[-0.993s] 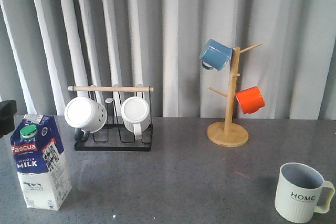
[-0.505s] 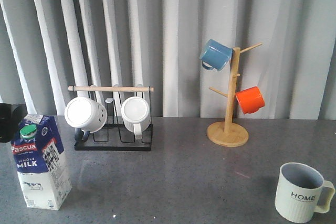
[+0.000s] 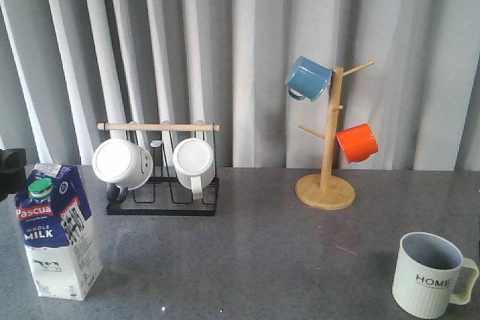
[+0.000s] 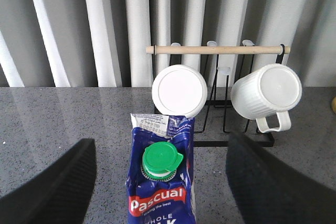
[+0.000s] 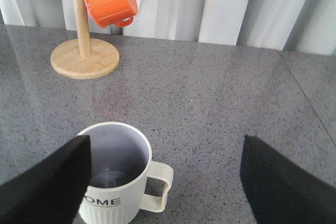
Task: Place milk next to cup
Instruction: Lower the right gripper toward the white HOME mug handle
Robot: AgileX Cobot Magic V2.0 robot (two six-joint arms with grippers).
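The milk (image 3: 56, 234) stands upright at the front left of the table, green cap on top. My left gripper (image 3: 9, 171) shows as a dark shape at the left edge, just in front of the carton. In the left wrist view the left gripper (image 4: 160, 145) is open, its fingers (image 4: 52, 187) on either side of the milk (image 4: 163, 192) with gaps. The cup (image 3: 431, 275), with "HOME" on it, stands at the front right. In the right wrist view the right gripper (image 5: 165, 142) is open above the cup (image 5: 118, 182), holding nothing.
A black wire rack (image 3: 161, 204) with a wooden bar holds two white mugs behind the milk. A wooden mug tree (image 3: 326, 185) carries a blue mug (image 3: 307, 78) and an orange mug (image 3: 356, 142). A grey curtain closes the back.
The dark shape of my left gripper has shifted slightly at the left edge in front of the carton. The milk and the cup have not moved.
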